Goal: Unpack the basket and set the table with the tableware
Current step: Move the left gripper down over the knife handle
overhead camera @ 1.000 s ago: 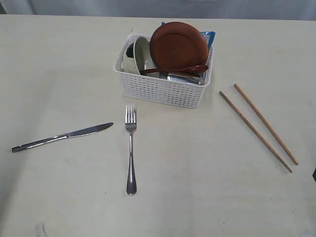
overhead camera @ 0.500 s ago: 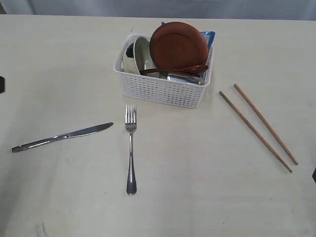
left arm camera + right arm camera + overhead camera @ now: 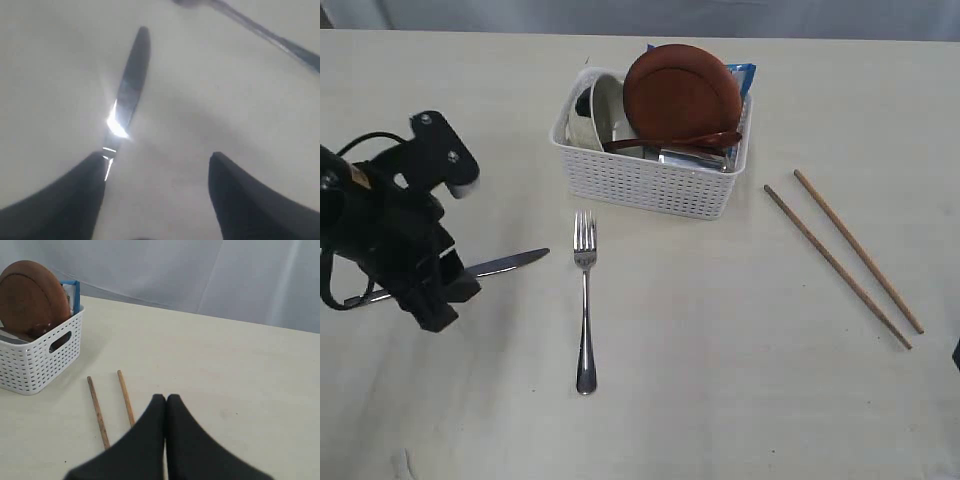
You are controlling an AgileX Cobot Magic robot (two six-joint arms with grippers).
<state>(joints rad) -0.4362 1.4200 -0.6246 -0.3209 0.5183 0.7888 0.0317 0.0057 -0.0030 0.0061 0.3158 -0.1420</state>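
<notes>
Left arm has come in over the knife (image 3: 505, 264) on the left of the desk (image 3: 720, 350). The left gripper (image 3: 156, 159) is partly open, still well above the knife, and holds nothing. The knife hasn't moved. Probably a re-grip to square it up, since it lies skewed to the fork (image 3: 584, 300).

The right gripper (image 3: 166, 399) is closed and empty, near the chopsticks (image 3: 835, 262).

Out on the desk: 1 knife, 1 fork, 2 chopsticks.

In the basket (image 3: 650, 185) at far centre: 1 plate (image 3: 682, 92), 1 bowl (image 3: 595, 110), 1 wooden spoon (image 3: 670, 143), something steel (image 3: 690, 158), likely the cup, and 1 blue bag (image 3: 742, 72).
</notes>
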